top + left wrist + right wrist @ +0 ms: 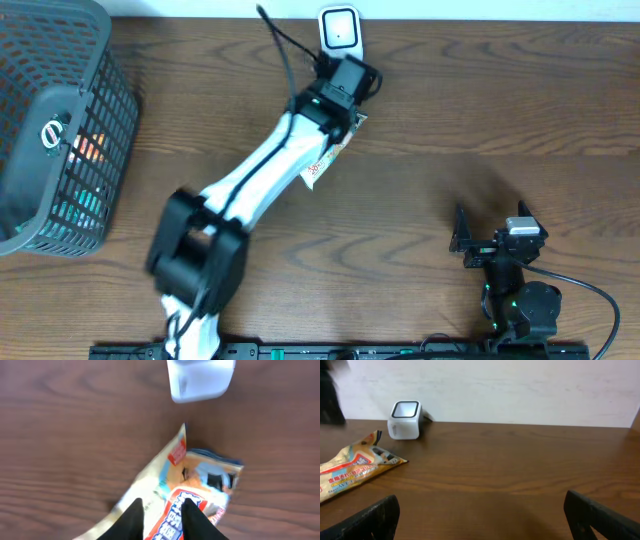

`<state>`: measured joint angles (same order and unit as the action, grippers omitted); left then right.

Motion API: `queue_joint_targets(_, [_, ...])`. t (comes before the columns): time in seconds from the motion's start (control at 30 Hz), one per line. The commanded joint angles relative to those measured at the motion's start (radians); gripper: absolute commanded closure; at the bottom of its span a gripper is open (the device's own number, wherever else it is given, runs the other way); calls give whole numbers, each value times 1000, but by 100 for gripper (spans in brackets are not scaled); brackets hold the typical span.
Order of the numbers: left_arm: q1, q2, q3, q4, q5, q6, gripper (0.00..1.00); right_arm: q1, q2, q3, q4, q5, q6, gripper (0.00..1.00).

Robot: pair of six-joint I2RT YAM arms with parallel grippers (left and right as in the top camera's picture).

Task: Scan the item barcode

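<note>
**Operator:** Where does the packet lie against the left gripper?

**Spotter:** Your left gripper [161,506] sits right over the snack packet [200,485]. From the left wrist, its two dark fingers [132,520] stand a narrow gap apart, with the red-and-white printed end of the packet below them. The rest of the packet reaches away toward the white scanner [200,380], near it but not touching.

**Operator:** Is it gripped?

**Spotter:** No. The fingers are well above the packet, and from the right wrist the packet looks to lie flat on the wooden table [500,100], just in front of the scanner.

**Operator:** And the right side?

**Spotter:** Your right gripper [482,512] is spread wide and holds nothing. It is raised over the table, well apart from the packet and the scanner.

**Operator:** What is hard to make out?

**Spotter:** From overhead your left arm [255,175] covers most of the packet, and only a corner shows beside it. The left wrist picture is blurred, so you cannot read the print, and the frame cuts off the scanner's top. In the right wrist view the packet runs off the left edge. The dark basket [60,130] at the far left is cropped too.
</note>
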<state>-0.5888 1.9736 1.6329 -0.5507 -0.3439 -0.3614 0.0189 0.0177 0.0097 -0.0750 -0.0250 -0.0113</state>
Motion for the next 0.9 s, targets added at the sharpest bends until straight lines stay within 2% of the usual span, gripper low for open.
queue_joint_targets(0.0, [21, -80, 1, -77, -23, -9, 71, 6, -4, -3, -2, 7, 3, 1])
queue_joint_targets(0.07, [24, -77, 0, -127, -5, -42, 71, 6, -4, -3, -2, 7, 3, 1])
queue_joint_targets(0.27, [23, -15, -8, -243, 209, -63, 71, 6, -4, -3, -2, 7, 3, 1])
queue_joint_targets(0.6, [29, 146, -62, -291, 209, -90, 73, 6, -4, -3, -2, 7, 3, 1])
queue_joint_targets(0.87, [26, 152, -62, -307, 346, -101, 73, 6, -4, -3, -2, 7, 3, 1])
